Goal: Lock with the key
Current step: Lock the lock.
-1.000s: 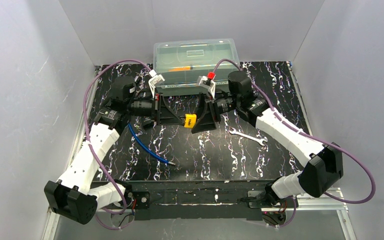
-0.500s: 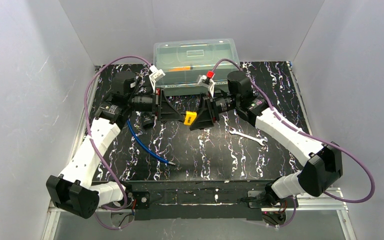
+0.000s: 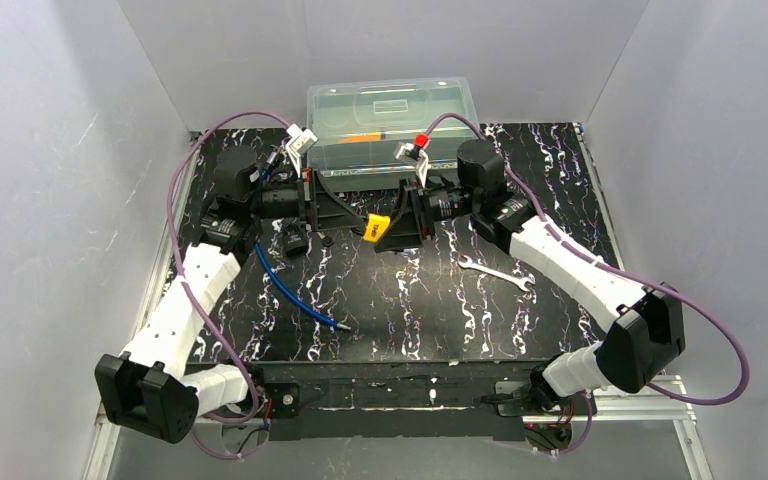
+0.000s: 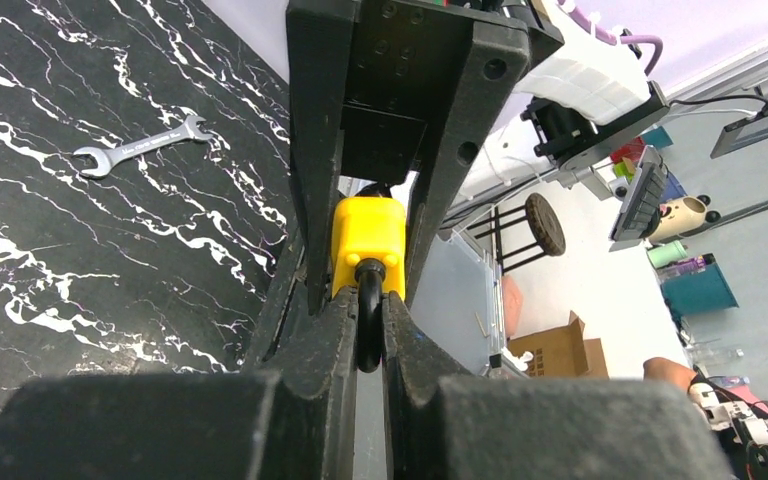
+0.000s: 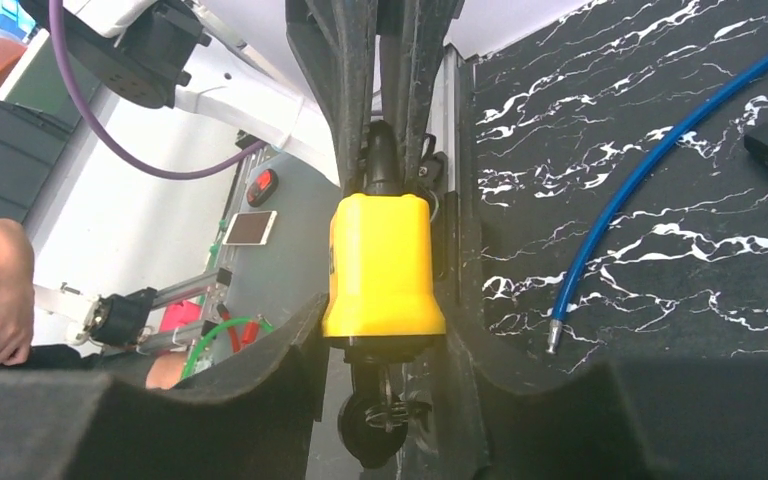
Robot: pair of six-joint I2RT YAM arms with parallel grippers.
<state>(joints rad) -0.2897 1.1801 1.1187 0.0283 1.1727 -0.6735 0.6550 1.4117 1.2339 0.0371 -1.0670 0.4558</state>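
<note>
Yellow padlock [image 5: 383, 265] pinched in left gripper (key [image 5: 373, 425] beneath); blue tube [image 5: 650, 165] on tabletop [image 5: 690, 290] beside.

The padlock [image 3: 377, 227] is small, with a bright yellow block body and a black shackle [image 4: 368, 322]. It is held clear of the table over the far middle of the scene, lying on its side. The shackle points left, pinched in the left gripper [image 4: 368, 318]. The yellow body sits between the open fingers of the right gripper [image 5: 385, 305]. The key [image 5: 374, 425] protrudes from the end of the body opposite the shackle, pointing right. It appears small and dark with faint metal glints, and its detail is unclear.
</note>
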